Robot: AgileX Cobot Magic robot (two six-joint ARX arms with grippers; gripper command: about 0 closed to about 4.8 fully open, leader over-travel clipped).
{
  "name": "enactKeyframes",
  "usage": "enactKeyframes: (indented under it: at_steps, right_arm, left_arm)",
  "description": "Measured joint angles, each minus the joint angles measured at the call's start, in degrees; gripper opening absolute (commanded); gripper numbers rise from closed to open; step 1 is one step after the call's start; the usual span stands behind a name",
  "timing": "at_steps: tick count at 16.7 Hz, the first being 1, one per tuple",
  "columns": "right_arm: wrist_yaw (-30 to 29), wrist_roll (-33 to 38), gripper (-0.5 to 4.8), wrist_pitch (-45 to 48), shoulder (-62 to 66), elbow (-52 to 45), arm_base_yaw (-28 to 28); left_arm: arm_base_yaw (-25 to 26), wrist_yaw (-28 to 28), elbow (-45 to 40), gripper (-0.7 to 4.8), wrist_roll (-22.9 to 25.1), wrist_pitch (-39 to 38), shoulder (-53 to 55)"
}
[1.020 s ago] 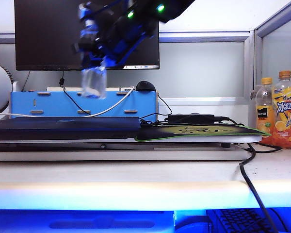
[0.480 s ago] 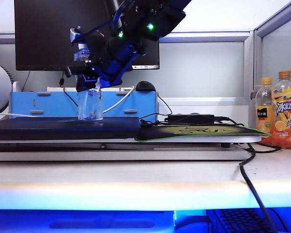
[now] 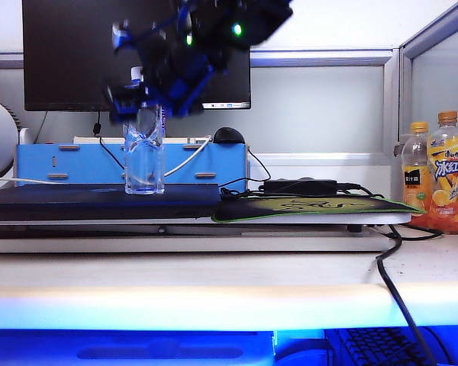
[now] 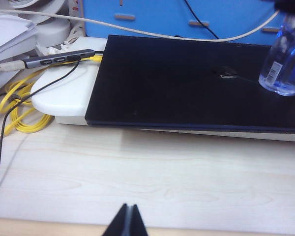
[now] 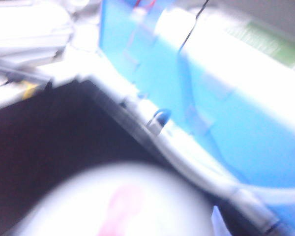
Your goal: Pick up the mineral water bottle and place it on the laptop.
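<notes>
On laptop (image 3: pixel 99 200): mineral water bottle (image 3: pixel 143 164) upright; right gripper (image 3: pixel 141 88) above cap, jaws open; left gripper (image 4: pixel 127 222) pinched closed.

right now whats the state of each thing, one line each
mineral water bottle: upright on the laptop, cap on
laptop: lid closed, flat
right gripper: around the bottle's top, blurred; fingers open
left gripper: fingers shut, over bare desk
monitor: screen dark

right end effector (image 3: pixel 149 95) motion-blurred, mineral water bottle (image 4: pixel 285 64) cut off by frame edge
</notes>
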Motion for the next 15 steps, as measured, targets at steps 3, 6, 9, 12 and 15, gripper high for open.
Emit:
enactKeyframes:
  at_steps: [3, 6, 9, 12, 15]
  right_arm:
    - [0.9, -0.6, 4.45, -1.5, -0.8, 7.5, 0.0]
    - [4.8, -2.4, 2.25, -4.7, -2.6, 14.0, 0.0]
    - [9.4, -4.9, -0.01, -6.1, -8.4, 15.7, 0.0]
    - [15.2, -8.7, -0.01, -15.3, -19.2, 15.9, 0.0]
    - [15.8, -8.9, -0.01, -26.3, -31.4, 15.8, -0.1]
  left_arm:
    - [0.0, 0.0, 0.0, -0.02, 0.0, 0.0, 0.0]
    - [0.0, 0.0, 0.0, -0.02, 0.0, 0.0, 0.0]
    - [0.0, 0.0, 0.0, -0.02, 0.0, 0.0, 0.0]
    - [0.0, 0.0, 0.0, -0.02, 0.0, 0.0, 0.0]
    - [0.0, 0.0, 0.0, -0.02, 0.0, 0.0, 0.0]
